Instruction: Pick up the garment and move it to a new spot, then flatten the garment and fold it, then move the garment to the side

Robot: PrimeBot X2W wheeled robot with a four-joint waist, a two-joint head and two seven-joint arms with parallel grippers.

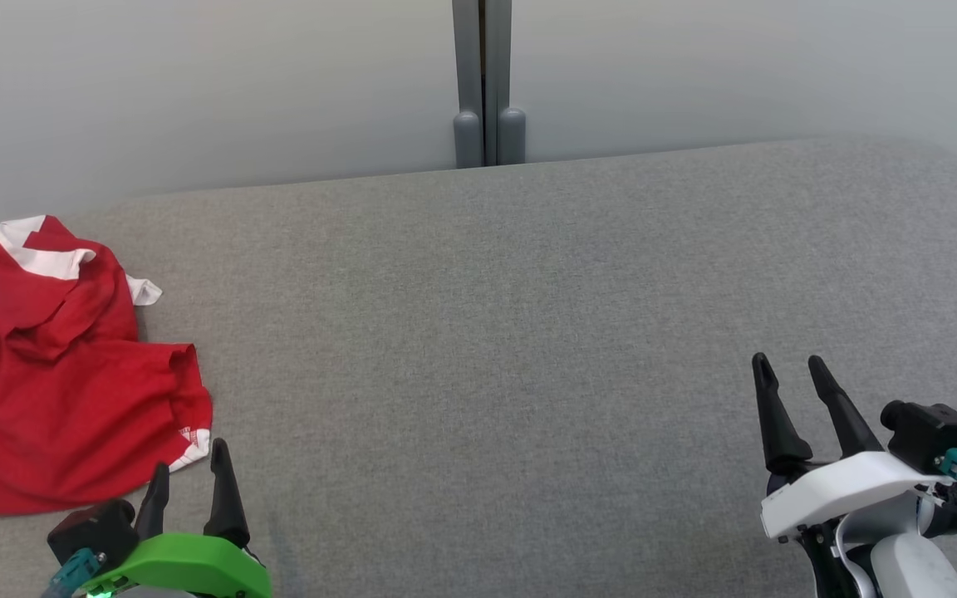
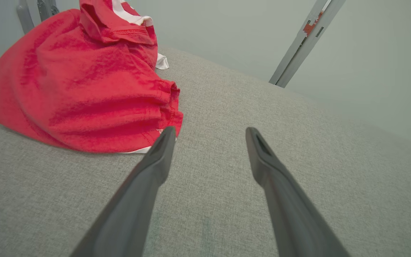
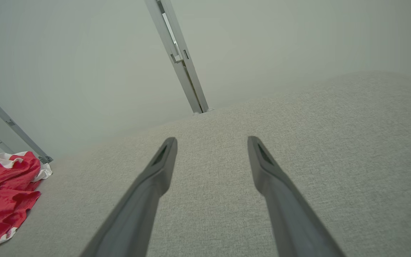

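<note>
Grey fabric table (image 1: 528,274), pale wall behind. Red garment (image 1: 55,399) crumpled at far left: soft, light, floppy. Your left gripper (image 1: 188,469) and right gripper (image 1: 786,365) both spread, empty; pinch the near hem.

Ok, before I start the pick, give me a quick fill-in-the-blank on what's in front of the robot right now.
1. The garment, lying crumpled on the grey padded surface, is mostly ____ with white trim.
2. The left gripper and the right gripper both have their jaws ____.
3. The garment lies closer to the ____ gripper, and neither gripper is touching it.

Missing words: red; open; left.
</note>
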